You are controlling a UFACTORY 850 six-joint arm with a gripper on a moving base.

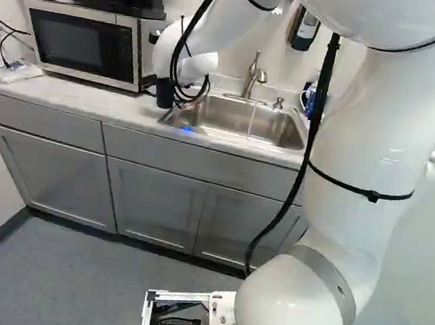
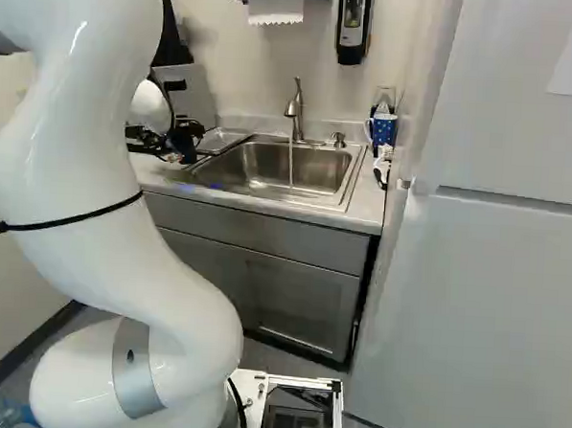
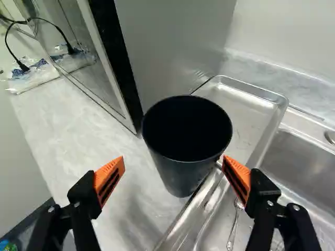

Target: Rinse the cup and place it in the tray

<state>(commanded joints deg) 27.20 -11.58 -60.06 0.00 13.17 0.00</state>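
1. Gripper [image 3: 174,158]: nearest the wrist camera. Its two orange-padded fingers stand apart, one on the counter side, one on the sink side. Nothing is clasped.
2. Cup [image 3: 183,170]: directly ahead of the gripper, across the gap. It appears upright, mouth facing back toward the wrist. Its wall lies close to the sink-side pad, with a wider gap at the counter-side pad; contact at the near pad cannot be confirmed.
3. Alignment: if pickup is next, center the cup between the pads by a small shift toward the sink, then advance and close across its wall, square to its long axis. Closing off-center could push or tip it.
4. Tray [image 3: 248,99]: beyond the cup, toward the sink's rear. Whether the cup's base meets the tray's edge cannot be told.
5. Arm [image 1: 363,150]: rises at the right of the left base view, crosses the top, and brings the wrist down at upper left, between microwave [image 1: 84,45] and sink [image 1: 239,120].
6. Faucet [image 2: 295,111]: upper middle of the right base view, water running.
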